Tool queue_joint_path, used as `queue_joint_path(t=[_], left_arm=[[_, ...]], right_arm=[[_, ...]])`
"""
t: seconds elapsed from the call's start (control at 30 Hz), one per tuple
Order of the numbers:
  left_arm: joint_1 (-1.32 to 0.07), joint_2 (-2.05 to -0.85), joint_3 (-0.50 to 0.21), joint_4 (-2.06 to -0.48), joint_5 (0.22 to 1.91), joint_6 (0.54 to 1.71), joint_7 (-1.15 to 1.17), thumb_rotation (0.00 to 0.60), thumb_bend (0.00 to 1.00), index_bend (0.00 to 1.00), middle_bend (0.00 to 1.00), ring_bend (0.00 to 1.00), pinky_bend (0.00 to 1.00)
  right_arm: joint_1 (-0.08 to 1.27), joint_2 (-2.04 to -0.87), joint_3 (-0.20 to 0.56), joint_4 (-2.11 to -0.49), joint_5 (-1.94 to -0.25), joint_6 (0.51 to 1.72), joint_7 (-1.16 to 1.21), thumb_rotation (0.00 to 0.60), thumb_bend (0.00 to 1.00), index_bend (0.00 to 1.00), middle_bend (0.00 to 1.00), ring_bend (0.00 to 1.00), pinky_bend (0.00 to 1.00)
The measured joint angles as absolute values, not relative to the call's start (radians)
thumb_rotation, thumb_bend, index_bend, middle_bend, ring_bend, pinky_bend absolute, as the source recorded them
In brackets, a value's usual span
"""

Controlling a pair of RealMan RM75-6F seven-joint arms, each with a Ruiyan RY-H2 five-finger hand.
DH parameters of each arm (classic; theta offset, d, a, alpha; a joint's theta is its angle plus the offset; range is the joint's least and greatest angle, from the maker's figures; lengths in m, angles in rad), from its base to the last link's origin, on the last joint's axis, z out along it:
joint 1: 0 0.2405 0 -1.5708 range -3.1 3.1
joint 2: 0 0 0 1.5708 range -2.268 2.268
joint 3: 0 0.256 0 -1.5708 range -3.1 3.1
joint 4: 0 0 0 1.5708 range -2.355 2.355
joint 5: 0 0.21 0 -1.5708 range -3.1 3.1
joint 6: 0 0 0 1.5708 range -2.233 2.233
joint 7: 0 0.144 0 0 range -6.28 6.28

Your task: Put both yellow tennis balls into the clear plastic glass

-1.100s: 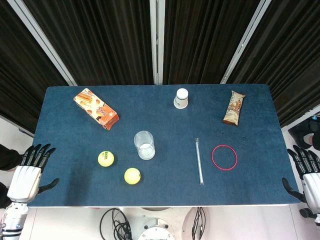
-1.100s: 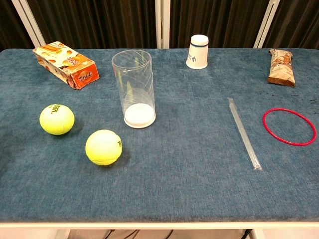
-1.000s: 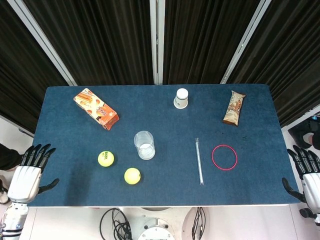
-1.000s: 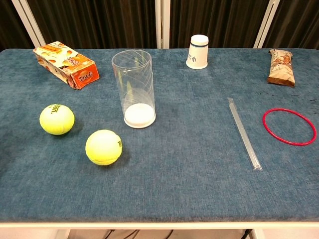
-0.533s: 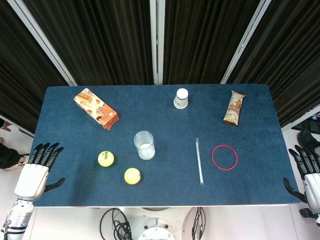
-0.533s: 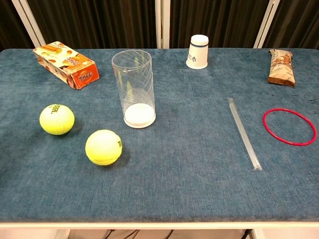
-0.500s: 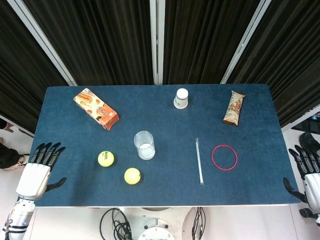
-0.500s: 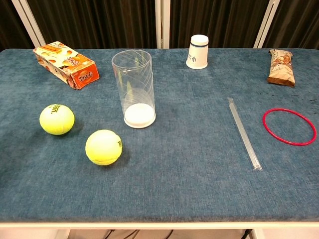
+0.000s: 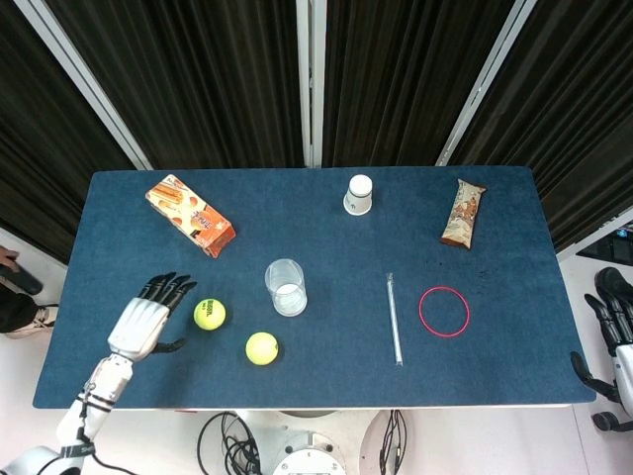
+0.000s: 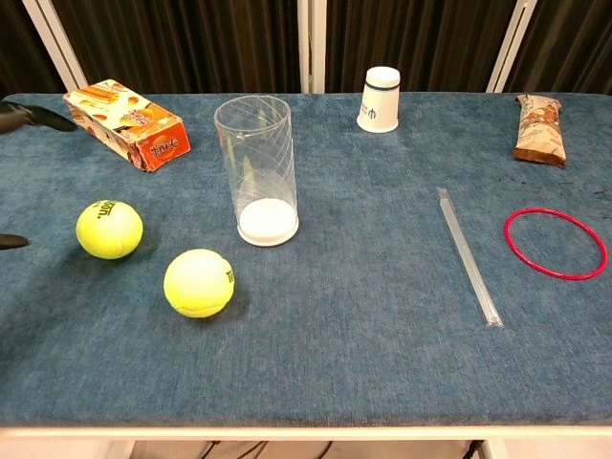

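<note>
Two yellow tennis balls lie on the blue table: one to the left (image 9: 209, 314) (image 10: 109, 229), the other nearer the front edge (image 9: 261, 347) (image 10: 199, 282). The clear plastic glass (image 9: 286, 287) (image 10: 256, 170) stands upright and empty, just right of them. My left hand (image 9: 146, 322) hovers over the table just left of the left ball, fingers spread, holding nothing; only its dark fingertips (image 10: 29, 116) show at the chest view's left edge. My right hand (image 9: 618, 341) hangs off the table's right edge, fingers apart and empty.
An orange snack box (image 9: 190, 215) lies at the back left. A white paper cup (image 9: 358, 194) stands upside down at the back. A snack bar (image 9: 463, 213) is at the back right. A clear straw (image 9: 394, 319) and a red ring (image 9: 443, 311) lie right of the glass.
My left hand has swung from off the table's left edge in over the table, up to the left ball. The right hand has barely moved at the right edge. Objects have not moved.
</note>
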State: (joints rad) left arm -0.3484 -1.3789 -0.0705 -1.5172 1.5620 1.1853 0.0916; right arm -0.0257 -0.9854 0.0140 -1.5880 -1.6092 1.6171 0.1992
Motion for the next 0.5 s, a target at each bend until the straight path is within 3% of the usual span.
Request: queue_joint_path(t=[0.23,0.5], left_arm=[[-0.413,-1.490,-0.077,-1.370,1.534,1.117,0.029,0.600,0.18,0.10,0.07,0.01,0.13],[-0.455,-1.541,-0.057,-1.302,1.540,1.086,0.010,0.600,0.18,0.16,0.18,0.14,0.27]], right_arm=[[-0.025,-0.981,0.019,-1.577,-1.602,1.615,0.216,0.600,0.30,0.00,0.00,0.00,0.00],[-0.021,-0.983,0.021,-1.562,-1.589,1.599,0.232,0.600,0.30,0.00,0.00,0.00,0.00]])
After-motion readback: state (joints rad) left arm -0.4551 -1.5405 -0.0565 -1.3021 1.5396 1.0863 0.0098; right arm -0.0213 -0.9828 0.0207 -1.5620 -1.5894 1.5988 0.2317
